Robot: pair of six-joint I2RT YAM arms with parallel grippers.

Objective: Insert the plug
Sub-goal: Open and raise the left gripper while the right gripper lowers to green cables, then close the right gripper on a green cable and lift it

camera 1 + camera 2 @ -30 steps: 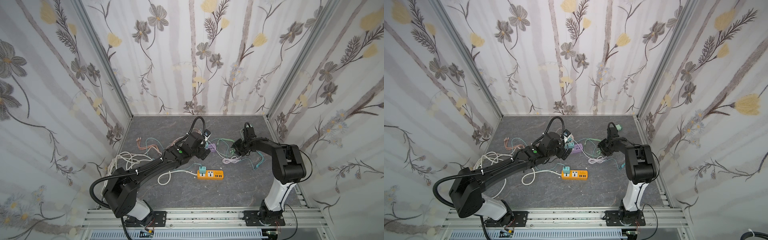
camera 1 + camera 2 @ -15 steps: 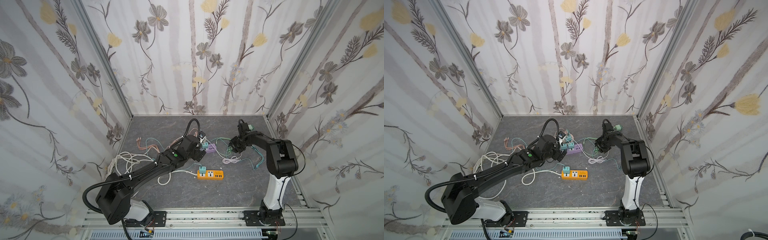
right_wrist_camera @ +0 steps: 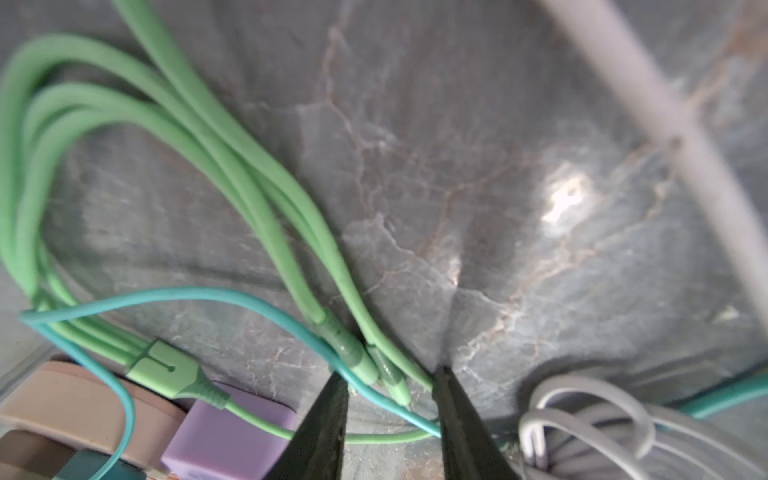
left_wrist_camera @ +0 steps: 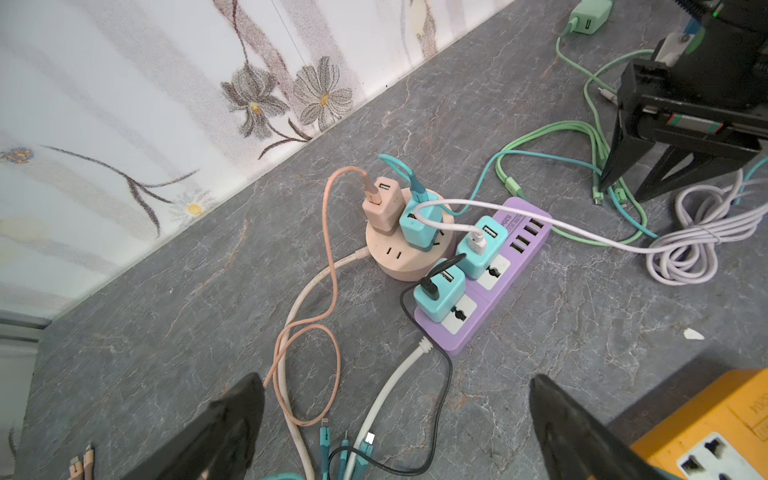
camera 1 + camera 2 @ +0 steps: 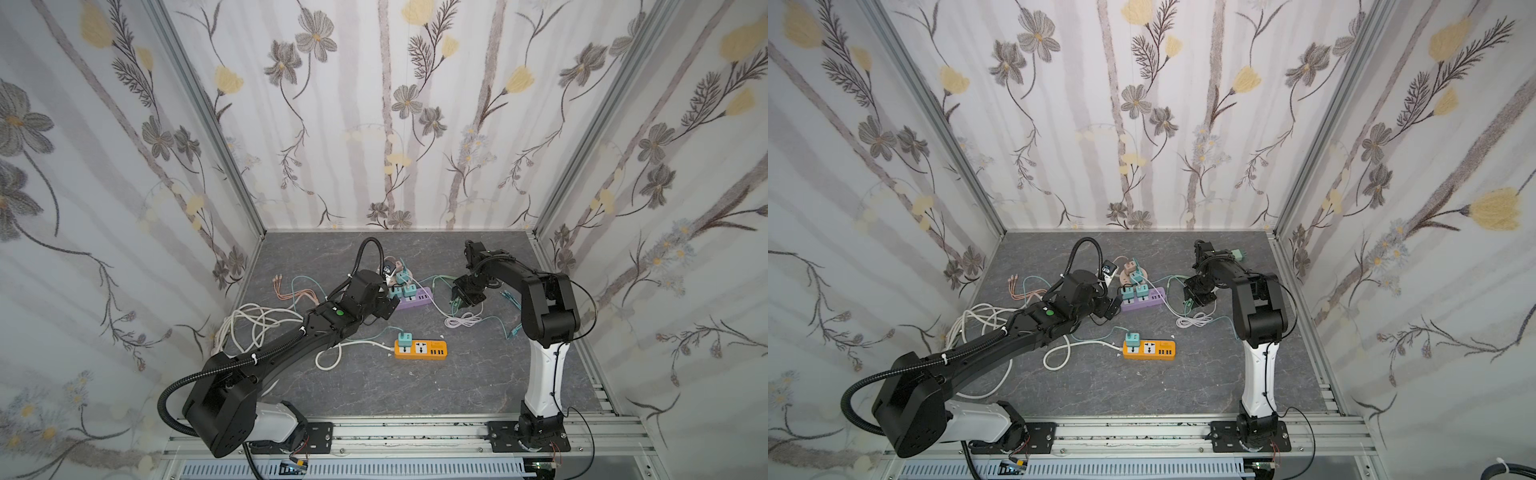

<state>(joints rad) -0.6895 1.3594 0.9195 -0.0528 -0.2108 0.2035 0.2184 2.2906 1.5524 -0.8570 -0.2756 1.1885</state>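
Note:
Green cable plugs lie bundled on the grey floor, crossed by a thin teal cable. My right gripper stands tip-down over them, its jaws narrowed, with one finger against each side of the bundle. In both top views it sits right of the purple power strip. My left gripper is wide open and holds nothing. It hovers over loose cable ends just short of the purple strip. Two teal chargers are plugged into that strip.
A round pink socket with a pink and a teal charger stands behind the purple strip. An orange power strip lies nearer the front with one teal charger in it. A coiled white cable is beside the right gripper. A green charger lies near the back wall.
The right gripper has swung left and down onto the green cable ends, and its jaws have narrowed. The left arm has drawn back slightly from the purple strip, still open.

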